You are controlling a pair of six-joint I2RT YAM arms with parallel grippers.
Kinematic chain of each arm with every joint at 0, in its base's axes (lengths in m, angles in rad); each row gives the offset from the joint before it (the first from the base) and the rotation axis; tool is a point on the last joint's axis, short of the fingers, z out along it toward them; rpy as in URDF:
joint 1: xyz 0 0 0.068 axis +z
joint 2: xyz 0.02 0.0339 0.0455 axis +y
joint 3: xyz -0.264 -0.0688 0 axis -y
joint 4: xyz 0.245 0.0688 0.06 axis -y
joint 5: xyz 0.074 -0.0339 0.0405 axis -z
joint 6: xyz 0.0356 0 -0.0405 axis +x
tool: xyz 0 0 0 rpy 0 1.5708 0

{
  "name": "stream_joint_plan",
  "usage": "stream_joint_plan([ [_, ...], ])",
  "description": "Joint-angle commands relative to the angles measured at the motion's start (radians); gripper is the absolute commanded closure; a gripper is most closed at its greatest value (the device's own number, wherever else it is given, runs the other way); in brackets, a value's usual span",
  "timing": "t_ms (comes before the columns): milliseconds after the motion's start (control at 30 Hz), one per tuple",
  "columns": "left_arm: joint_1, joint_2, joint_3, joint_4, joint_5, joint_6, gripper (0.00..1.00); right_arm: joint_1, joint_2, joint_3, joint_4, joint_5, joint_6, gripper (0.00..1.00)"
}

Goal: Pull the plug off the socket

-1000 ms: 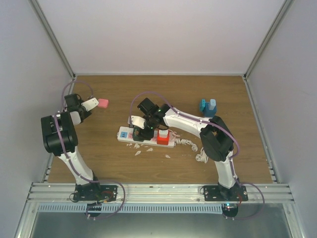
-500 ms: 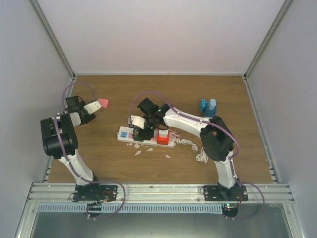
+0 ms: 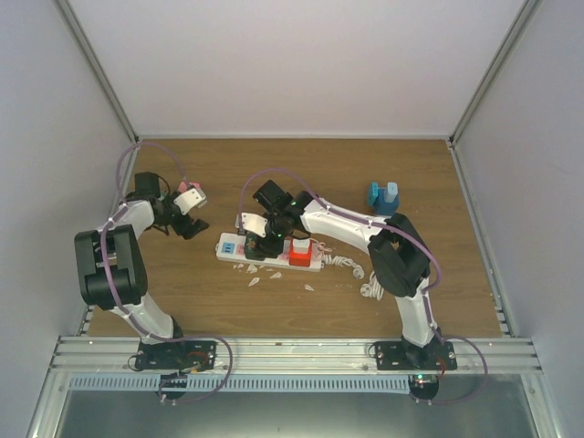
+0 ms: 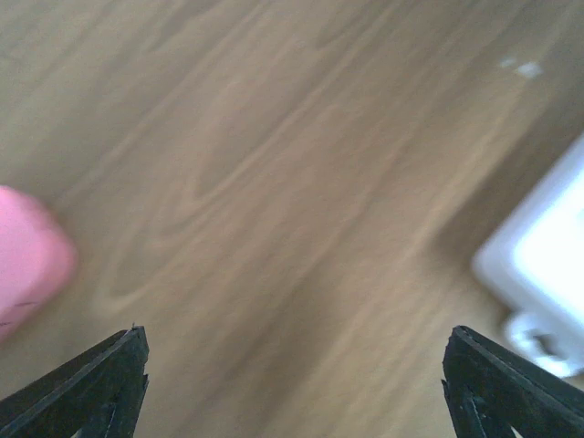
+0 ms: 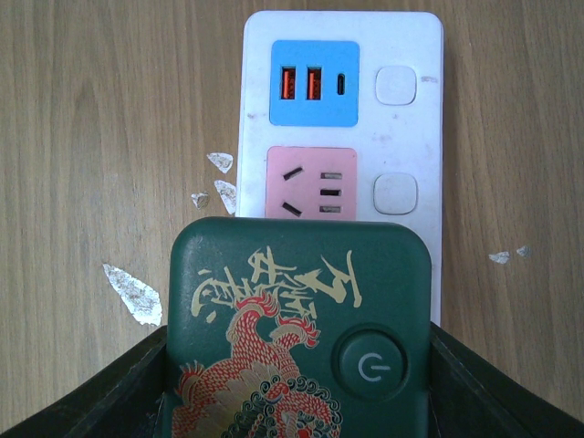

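Power strip [image 5: 342, 137]: white plastic, blue USB panel, pink socket.
Green plug [image 5: 297, 338]: rounded square, dragon print.
Right gripper [image 5: 297, 388]: clamps Green plug.
Left gripper [image 4: 297, 365]: jaws apart.

A wooden counter [image 3: 365, 173] is filling the floor of the enclosure, its grain running left to right. Small white flakes [image 3: 254, 280] are lying scattered on it near the middle, and in the right wrist view several of them [image 5: 134, 294] are showing as torn, irregular scraps flat on the wood. Two blue pieces [image 3: 383, 197] are standing upright, close together, toward the far right. Plain white walls [image 3: 292, 64] are closing in three sides, and a ridged metal rail [image 3: 292, 351] is running along the near edge.
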Motion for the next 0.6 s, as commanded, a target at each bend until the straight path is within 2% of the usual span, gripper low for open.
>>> stream_joint_plan([
  [0,-0.056,-0.048,-0.01,-0.181,0.149,-0.101,0.1,-0.001,0.034,0.016,-0.06,0.018,-0.001,0.53],
  [200,-0.122,-0.05,-0.049,-0.161,0.13,-0.188,0.07,-0.001,0.037,0.026,-0.065,0.009,-0.003,0.55],
  [367,-0.157,-0.046,-0.097,-0.114,0.129,-0.222,0.01,0.0,0.039,0.03,-0.066,0.005,-0.006,0.61],
  [567,-0.186,-0.047,-0.138,-0.057,0.113,-0.261,0.01,0.0,0.039,0.036,-0.067,0.001,-0.006,0.64],
])
